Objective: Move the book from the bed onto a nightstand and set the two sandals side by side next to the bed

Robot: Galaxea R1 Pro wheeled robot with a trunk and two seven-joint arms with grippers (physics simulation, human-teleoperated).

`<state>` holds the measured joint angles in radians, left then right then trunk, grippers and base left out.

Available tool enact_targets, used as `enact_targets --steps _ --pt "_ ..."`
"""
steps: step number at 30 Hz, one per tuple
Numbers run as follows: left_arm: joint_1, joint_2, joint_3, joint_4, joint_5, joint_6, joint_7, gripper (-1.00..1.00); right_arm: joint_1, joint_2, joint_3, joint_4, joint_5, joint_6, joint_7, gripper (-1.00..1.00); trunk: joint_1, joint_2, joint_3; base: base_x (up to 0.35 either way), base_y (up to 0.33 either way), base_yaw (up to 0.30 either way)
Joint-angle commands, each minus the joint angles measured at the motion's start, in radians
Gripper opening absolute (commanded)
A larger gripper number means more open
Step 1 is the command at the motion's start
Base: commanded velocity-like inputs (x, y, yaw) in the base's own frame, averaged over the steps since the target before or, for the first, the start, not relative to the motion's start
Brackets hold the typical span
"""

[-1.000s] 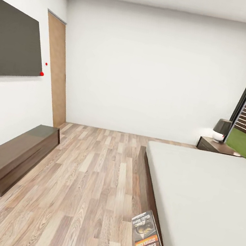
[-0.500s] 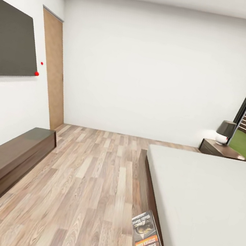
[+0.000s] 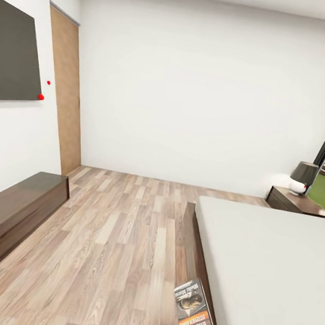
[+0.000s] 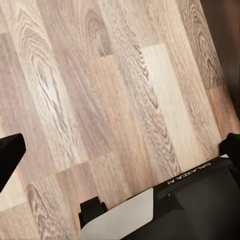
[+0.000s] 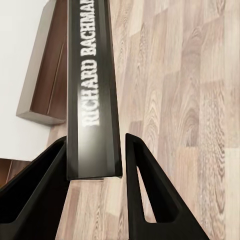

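Clamping the book (image 5: 93, 95) in right jaws, left jaws apart over plank floor (image 3: 115, 250), bed (image 3: 272, 267) alongside.

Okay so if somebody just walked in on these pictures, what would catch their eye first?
Probably the paperback book with white "RICHARD BACHMAN" lettering, held between the right gripper's black fingers above the wood-plank floor at the edge of the bed. Next, the big dark screen on the left wall, and the lamp on the nightstand by the window.
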<state>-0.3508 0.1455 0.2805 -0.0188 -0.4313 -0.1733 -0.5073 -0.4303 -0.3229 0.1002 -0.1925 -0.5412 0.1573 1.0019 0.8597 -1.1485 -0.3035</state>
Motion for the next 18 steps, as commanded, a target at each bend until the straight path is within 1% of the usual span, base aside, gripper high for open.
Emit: enact_targets --steps 1,9,12,18 --pt "-0.001 0.0 0.008 0.0 -0.011 -0.005 -0.002 1.0 -0.001 -0.001 0.004 -0.001 -0.013 0.008 0.001 -1.0 0.001 -0.001 -0.001 0.332 0.0 0.0" --pt "-0.001 0.0 0.008 0.0 -0.011 -0.005 -0.002 1.0 -0.001 -0.001 0.004 -0.002 -0.013 0.008 0.0 -1.0 0.001 -0.001 -0.001 0.332 0.0 0.0" --pt "-0.001 0.0 0.008 0.0 -0.011 -0.008 -0.011 1.0 -0.001 0.0 0.005 -0.002 -0.013 0.008 -0.001 -1.0 0.001 -0.001 -0.001 0.328 0.0 0.0" --pt "-0.002 -0.017 0.012 -0.003 -0.009 -0.012 -0.11 1.0 -0.001 0.004 0.006 -0.003 -0.013 0.008 -0.001 -1.0 0.001 -0.001 -0.001 0.324 0.0 0.0"
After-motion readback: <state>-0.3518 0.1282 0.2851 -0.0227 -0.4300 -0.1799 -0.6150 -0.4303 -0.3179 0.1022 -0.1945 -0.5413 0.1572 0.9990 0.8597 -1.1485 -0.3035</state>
